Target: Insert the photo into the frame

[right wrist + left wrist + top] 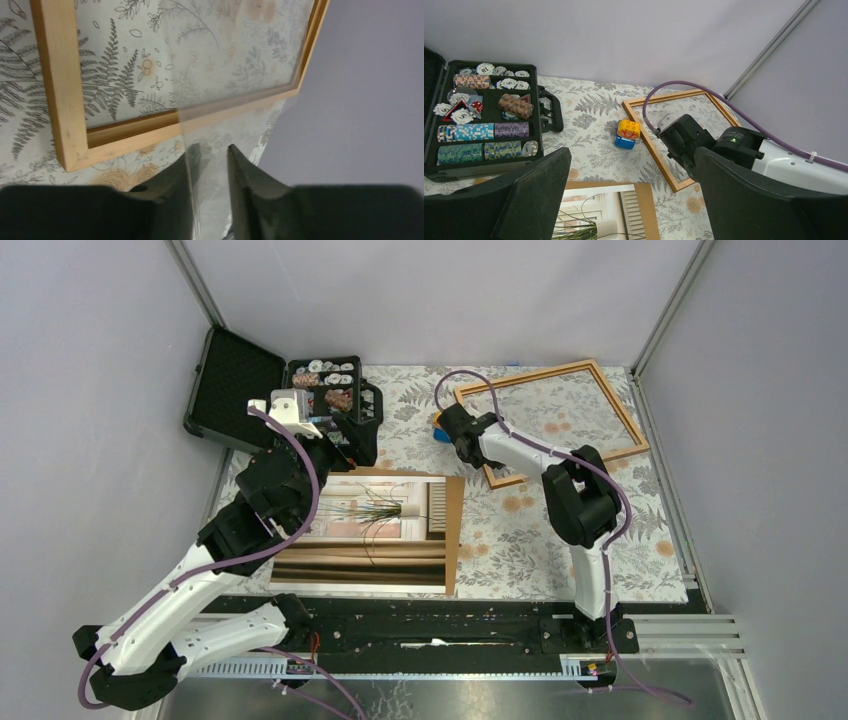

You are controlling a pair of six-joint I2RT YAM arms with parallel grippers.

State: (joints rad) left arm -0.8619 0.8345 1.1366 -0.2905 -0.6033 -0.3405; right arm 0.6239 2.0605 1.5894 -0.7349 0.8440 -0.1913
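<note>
Between my right gripper (213, 150)'s barely parted fingers ran a faint clear pane (235, 130).
Ahead, the frame (62, 90) was cropped; my left gripper (632, 152) gaped wide, the photo (594, 215) cut off below.

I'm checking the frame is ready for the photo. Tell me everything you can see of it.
The frame is a thin rectangle of light-brown wood, narrow moulding, with nothing mounted in it; the floral cloth shows through. It lies flat and skewed at the cloth's far right. The right pincer sits by its left rail, and a clear sheet seems to overlap one rail.
</note>
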